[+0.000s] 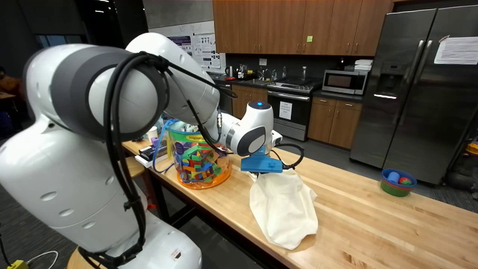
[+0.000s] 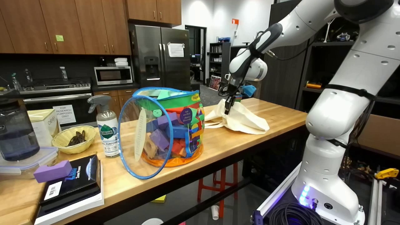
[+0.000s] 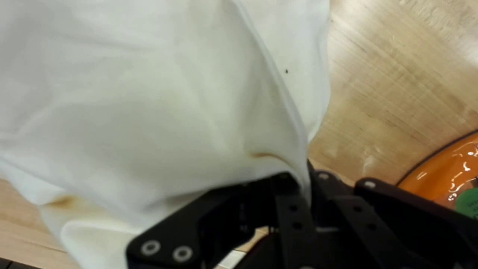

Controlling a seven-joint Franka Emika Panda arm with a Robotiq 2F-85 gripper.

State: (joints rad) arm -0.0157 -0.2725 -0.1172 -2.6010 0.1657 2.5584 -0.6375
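Note:
A cream cloth (image 1: pixel 283 209), apparently a bag with straps, lies crumpled on the wooden table in both exterior views. My gripper (image 2: pixel 228 107) points down at it, and the fabric rises in a peak around the fingertips. In the wrist view the cloth (image 3: pixel 157 112) fills the left and upper part. One fold of it runs in between the black fingers of the gripper (image 3: pixel 307 183), which are closed on that edge. The lower cloth still rests on the table. A blue piece (image 1: pixel 261 164) on the wrist hides most of the gripper in an exterior view.
A clear tub of colourful blocks (image 2: pixel 195 140) with an orange base stands close beside the cloth, its round lid hanging open. Stacked bowls (image 1: pixel 396 190) hold a blue cup and a red item. A spray bottle (image 2: pixel 107 131), basket (image 2: pixel 64 142) and books (image 2: pixel 75 187) share the table.

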